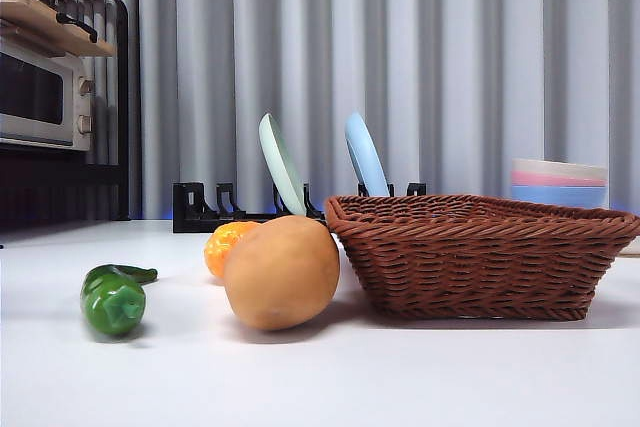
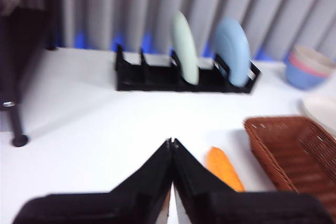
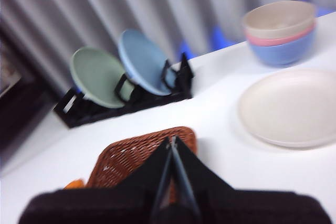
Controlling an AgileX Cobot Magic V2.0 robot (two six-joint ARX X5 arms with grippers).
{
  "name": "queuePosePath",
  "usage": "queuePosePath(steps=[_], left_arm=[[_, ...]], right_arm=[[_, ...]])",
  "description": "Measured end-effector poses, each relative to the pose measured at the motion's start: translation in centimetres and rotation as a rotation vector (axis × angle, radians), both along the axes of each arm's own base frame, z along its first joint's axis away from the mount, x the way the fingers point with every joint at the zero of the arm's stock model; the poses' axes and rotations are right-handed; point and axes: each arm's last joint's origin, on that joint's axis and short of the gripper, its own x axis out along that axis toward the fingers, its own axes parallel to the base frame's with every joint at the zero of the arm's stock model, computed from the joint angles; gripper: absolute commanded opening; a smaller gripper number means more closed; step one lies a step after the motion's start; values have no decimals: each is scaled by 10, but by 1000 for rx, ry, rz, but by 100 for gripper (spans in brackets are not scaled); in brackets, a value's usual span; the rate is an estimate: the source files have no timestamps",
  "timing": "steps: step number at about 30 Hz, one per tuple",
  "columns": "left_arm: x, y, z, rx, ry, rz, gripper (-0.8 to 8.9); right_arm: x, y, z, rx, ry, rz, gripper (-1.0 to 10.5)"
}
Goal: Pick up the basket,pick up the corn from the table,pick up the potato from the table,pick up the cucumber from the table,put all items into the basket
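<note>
Basket [image 1: 480,257] empty, potato [image 1: 281,272] touching it, corn [image 1: 226,245] behind, both grippers closed, nothing held.

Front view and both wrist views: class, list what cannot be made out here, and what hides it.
- Corn: front view, mostly hidden behind the potato.
- Basket interior: front view, the near wall hides it.
- Cucumber: absent from both wrist views.
- Basket: right wrist view, blurred and partly covered by the right pincer.

The front view sits low at the table's near edge, facing the far edge, close to the basket [image 1: 480,257]. Both wrist views look down from above toward the far-edge rack [image 2: 184,77], sharing the basket.
</note>
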Motion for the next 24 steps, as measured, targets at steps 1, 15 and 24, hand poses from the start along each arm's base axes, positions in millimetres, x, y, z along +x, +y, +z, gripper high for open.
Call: queuePosePath(steps=[1,15,24], left_arm=[[5,-1,5,7,20,-22,-5],[70,-8,21,29,271,-176,444],[71,-10,21,14,275,-215,443]], right_arm=[[4,1,5,-9,18,19,-8],[74,10,27,-165,384,330,385],[117,12,-12,-180,554,362,378]])
